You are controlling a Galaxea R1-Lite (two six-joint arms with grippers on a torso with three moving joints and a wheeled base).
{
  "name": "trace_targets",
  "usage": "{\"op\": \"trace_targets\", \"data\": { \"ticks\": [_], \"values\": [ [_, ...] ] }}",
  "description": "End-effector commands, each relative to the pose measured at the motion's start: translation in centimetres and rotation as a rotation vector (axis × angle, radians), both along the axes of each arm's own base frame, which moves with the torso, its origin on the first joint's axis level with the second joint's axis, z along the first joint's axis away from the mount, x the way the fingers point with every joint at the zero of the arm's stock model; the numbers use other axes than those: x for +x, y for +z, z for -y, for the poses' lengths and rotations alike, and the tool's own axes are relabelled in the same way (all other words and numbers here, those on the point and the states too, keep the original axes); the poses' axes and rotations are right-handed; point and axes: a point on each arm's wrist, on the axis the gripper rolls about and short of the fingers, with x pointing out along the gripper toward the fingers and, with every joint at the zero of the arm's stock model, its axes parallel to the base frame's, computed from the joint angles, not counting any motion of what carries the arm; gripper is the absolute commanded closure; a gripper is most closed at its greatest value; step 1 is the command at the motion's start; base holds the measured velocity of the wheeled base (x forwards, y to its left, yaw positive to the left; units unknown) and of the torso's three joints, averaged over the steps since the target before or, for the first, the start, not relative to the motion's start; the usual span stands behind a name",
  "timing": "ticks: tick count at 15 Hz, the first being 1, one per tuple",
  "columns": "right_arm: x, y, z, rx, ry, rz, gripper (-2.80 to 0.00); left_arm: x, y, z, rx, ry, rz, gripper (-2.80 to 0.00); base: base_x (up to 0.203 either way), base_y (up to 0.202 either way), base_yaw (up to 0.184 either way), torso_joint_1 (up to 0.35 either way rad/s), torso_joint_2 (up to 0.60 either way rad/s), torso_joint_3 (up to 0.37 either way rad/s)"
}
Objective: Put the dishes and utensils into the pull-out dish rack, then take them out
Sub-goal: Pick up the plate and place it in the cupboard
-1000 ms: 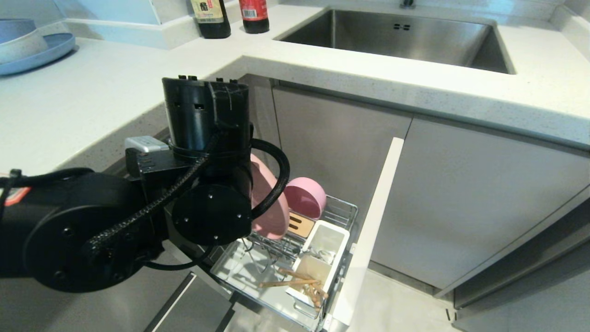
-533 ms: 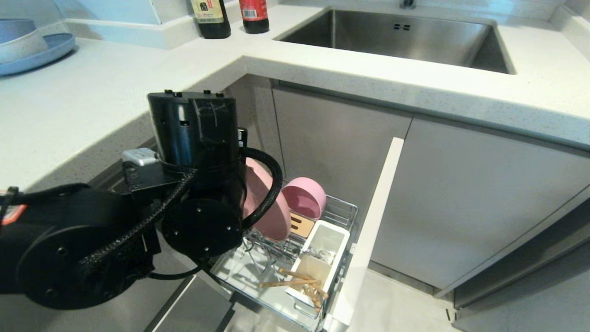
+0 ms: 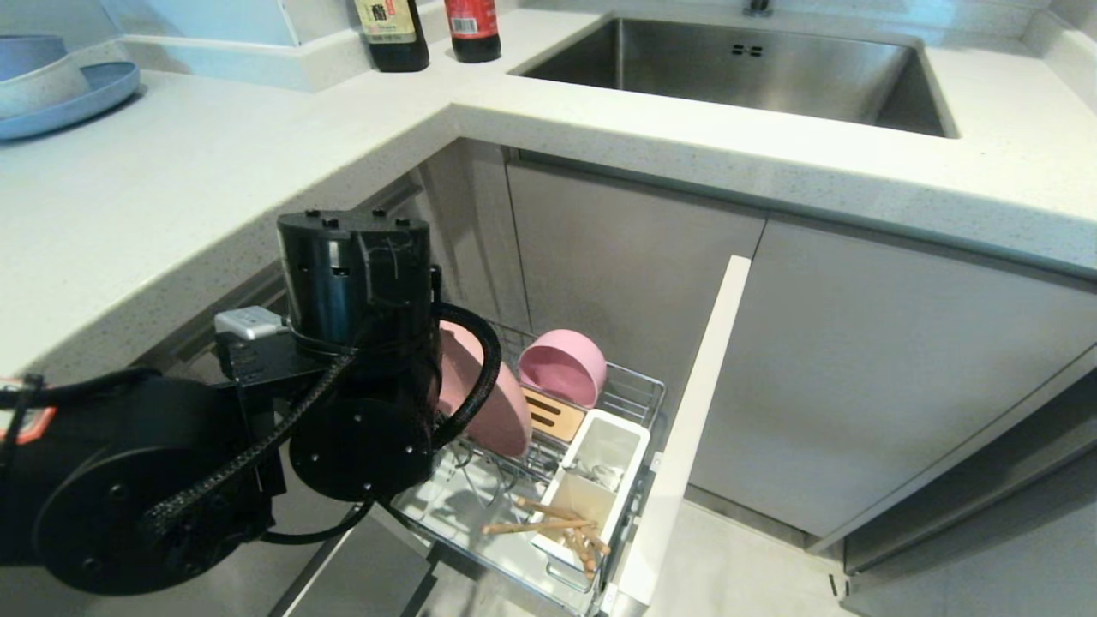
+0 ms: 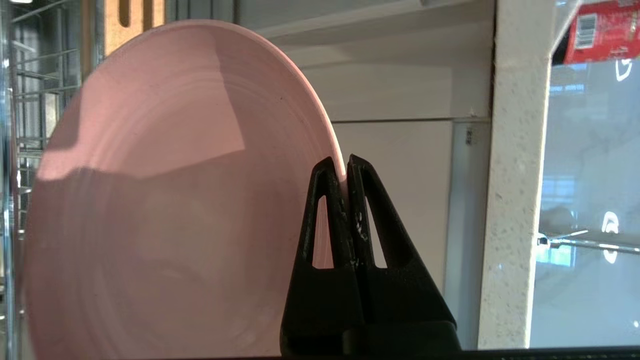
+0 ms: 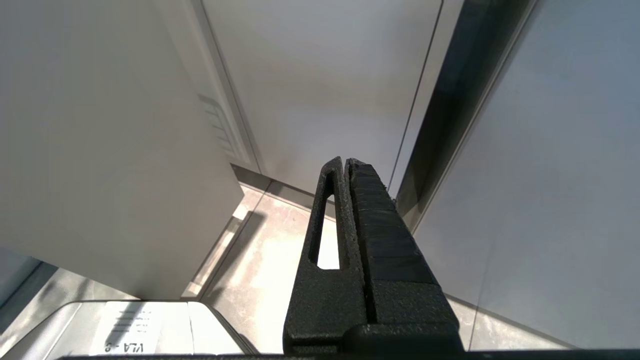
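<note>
Head view: a kitchen corner seen from above, with grey cabinet fronts below a worktop and a pale floor at the lower right.
Tabletop: pale speckled stone, L-shaped, wrapping round an inner corner.
Sink: a steel basin set into the tabletop along its far edge.
Bottles: two dark bottles stand at the tabletop's far edge, just beside the sink.
Blue dishes: a blue plate carrying stacked bowls sits at the tabletop's far left edge.
Pull-out dish rack: a chrome wire basket drawn out of the cabinet below the tabletop's inner corner, low to the floor.
Pink bowl: rests on its side at the rack's back end.
Wooden strip: a slotted piece lying just in front of the bowl.
Utensil cup: a white divided box at the rack's right side.
Chopsticks: light wooden sticks lie slanted across the cup's front end and the drip tray.
Pink plate: stands on edge above the rack's prongs, partly hidden by the left arm.
Left hand: closed tightly on the plate's rim.
Right hand: fingers pressed together with nothing between them, pointing at cabinet fronts and floor.
</note>
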Motion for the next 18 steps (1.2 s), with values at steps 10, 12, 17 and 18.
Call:
{"op": "trace_targets", "data": {
  "ticks": [10, 12, 17, 18],
  "values": [
    [0.0, 0.0, 0.0, 0.0, 0.001, -0.001, 0.0, 1.4, -2.7, 0.2, 0.037, 0.034, -0.055, 0.0, 0.0, 0.0, 0.0, 0.0, 0.0, 0.0],
    [0.0, 0.0, 0.0, 0.0, 0.0, -0.002, 0.0, 1.7, -3.4, 0.5, 0.053, 0.036, -0.07, 0.0, 0.0, 0.0, 0.0, 0.0, 0.0, 0.0],
    [0.0, 0.0, 0.0, 0.0, 0.0, -0.002, 0.0, 2.1, -4.1, 0.6, 0.061, 0.046, -0.089, 0.0, 0.0, 0.0, 0.0, 0.0, 0.0, 0.0],
    [0.0, 0.0, 0.0, 0.0, 0.0, -0.002, 0.0, 2.1, -4.2, 0.6, 0.065, 0.045, -0.093, 0.0, 0.0, 0.0, 0.0, 0.0, 0.0, 0.0]
  ]
}}
